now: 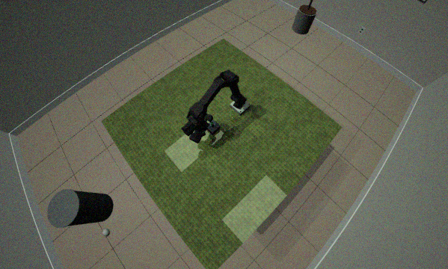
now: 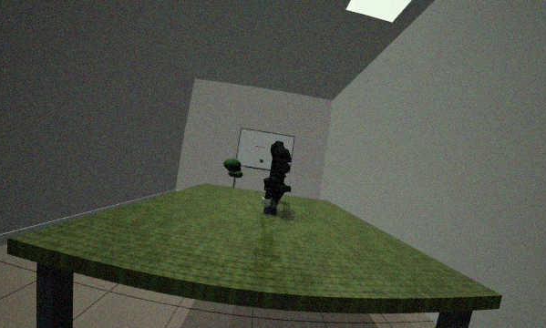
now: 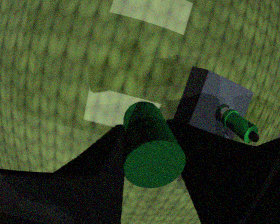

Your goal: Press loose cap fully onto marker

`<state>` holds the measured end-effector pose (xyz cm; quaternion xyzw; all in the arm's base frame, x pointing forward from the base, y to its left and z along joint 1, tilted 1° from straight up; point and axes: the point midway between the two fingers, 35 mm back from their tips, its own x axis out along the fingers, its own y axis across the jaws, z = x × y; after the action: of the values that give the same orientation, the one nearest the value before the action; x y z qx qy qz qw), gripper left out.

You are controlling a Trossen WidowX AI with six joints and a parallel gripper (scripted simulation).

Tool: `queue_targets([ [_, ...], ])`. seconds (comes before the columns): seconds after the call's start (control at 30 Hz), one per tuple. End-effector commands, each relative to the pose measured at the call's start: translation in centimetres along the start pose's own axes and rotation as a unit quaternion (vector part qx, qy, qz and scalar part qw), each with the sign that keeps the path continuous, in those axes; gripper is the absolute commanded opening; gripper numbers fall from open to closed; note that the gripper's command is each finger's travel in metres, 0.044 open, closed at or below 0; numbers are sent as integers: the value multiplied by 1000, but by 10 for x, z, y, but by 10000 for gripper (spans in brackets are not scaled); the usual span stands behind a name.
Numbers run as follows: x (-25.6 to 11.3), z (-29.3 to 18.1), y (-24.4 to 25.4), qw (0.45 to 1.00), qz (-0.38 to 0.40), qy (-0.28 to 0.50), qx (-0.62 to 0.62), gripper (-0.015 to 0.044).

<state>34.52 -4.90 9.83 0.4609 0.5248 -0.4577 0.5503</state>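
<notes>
A green cap (image 3: 154, 164) stands between the two dark fingers in the wrist view. My gripper (image 3: 145, 129) is shut on it. Whether the cap touches the table cannot be told. The pale grey holder block (image 3: 218, 90) (image 1: 214, 128) (image 2: 270, 210) is to the right of the cap in the wrist view, partly behind the right finger. The marker (image 3: 238, 125), green with a dark tip, stands in the block, with its tip bare. In the top and exterior views the cap and fingertips are too small and dark to make out.
The green table top (image 1: 224, 168) (image 2: 254, 255) carries the arm's pale base (image 1: 240, 107). Pale patches of light (image 1: 183, 153) (image 3: 153, 15) lie on it. A dark cylinder (image 1: 93, 207) and a potted plant (image 1: 304, 20) are beyond the table.
</notes>
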Motion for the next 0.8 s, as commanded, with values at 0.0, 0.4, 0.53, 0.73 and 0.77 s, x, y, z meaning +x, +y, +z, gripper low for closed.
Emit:
queue_targets([
  [0.0,-6,-2,-11,1000,-3,0,-1,0],
  [0.4,-24,-7,-43,1000,-5,0,-1,0],
  [0.53,-29,-9,-53,1000,-5,0,-1,0],
  [0.73,-36,-13,-69,1000,-6,0,-1,0],
  [0.77,-38,-13,-72,1000,-6,1,-1,0],
])
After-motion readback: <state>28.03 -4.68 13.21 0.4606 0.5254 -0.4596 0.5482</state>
